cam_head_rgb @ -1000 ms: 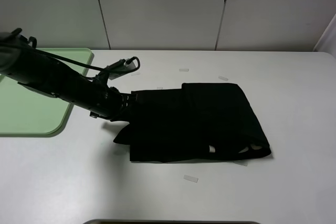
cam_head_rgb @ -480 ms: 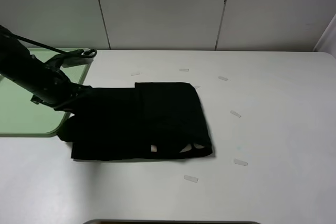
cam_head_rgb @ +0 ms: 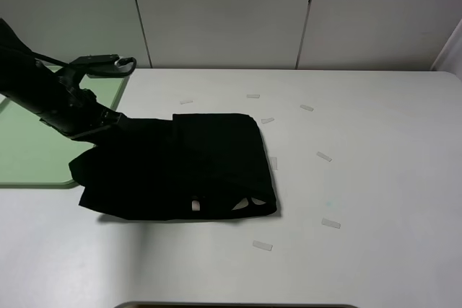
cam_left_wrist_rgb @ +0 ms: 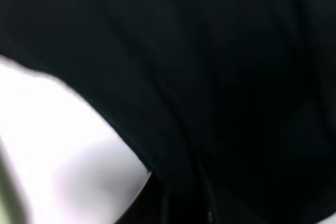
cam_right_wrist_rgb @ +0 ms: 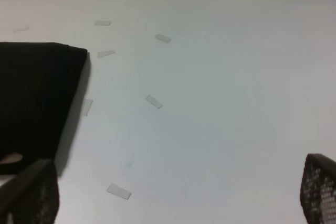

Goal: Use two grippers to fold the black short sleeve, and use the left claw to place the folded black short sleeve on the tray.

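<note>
The folded black short sleeve (cam_head_rgb: 188, 164) lies on the white table, its left corner reaching over the right edge of the green tray (cam_head_rgb: 29, 156). My left gripper (cam_head_rgb: 108, 122) is shut on the shirt's far left edge, next to the tray. The left wrist view is blurred and filled with the black cloth (cam_left_wrist_rgb: 236, 77); the jaws themselves are hidden there. My right gripper (cam_right_wrist_rgb: 176, 192) is open and empty, well apart from the shirt's right edge (cam_right_wrist_rgb: 31, 98). The right arm is out of the high view.
Several small strips of clear tape (cam_head_rgb: 323, 156) lie scattered on the table (cam_head_rgb: 375, 178) behind, right of and in front of the shirt. A white panelled wall stands behind the table. A dark edge shows at the table's front.
My left gripper has pulled the black shirt leftward across the table, from the middle to the tray's edge. The arm has drawn back over the tray.
</note>
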{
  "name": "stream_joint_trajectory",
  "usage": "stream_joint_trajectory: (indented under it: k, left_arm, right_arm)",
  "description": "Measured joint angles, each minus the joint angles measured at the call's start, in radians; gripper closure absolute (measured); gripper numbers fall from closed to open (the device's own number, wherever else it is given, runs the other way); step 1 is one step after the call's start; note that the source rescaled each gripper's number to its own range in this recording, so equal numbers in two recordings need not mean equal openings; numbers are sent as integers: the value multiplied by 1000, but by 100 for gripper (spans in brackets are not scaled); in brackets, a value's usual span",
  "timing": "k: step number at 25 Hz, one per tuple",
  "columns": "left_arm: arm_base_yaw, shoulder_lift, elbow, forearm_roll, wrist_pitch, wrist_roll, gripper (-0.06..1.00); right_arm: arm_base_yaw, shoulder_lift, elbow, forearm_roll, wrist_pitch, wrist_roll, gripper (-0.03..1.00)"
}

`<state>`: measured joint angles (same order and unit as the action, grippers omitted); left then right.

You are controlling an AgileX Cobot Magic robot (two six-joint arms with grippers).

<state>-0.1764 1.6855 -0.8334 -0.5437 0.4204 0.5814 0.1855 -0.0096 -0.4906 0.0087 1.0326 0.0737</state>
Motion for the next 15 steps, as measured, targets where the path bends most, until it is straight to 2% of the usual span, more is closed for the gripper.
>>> stream_joint_trajectory:
  k: [4, 9, 15]
  left_arm:
    - [-53, 0, -29, -133, 22, 146, 92]
    - [-116, 0, -101, -275, 55, 271, 92]
    - [-175, 0, -155, -306, 42, 296, 92]
  right_arm:
    - [0, 0, 0, 0, 0, 0, -3]
    - [0, 0, 0, -1, 0, 0, -3]
    - [0, 0, 0, -1, 0, 0, -3]
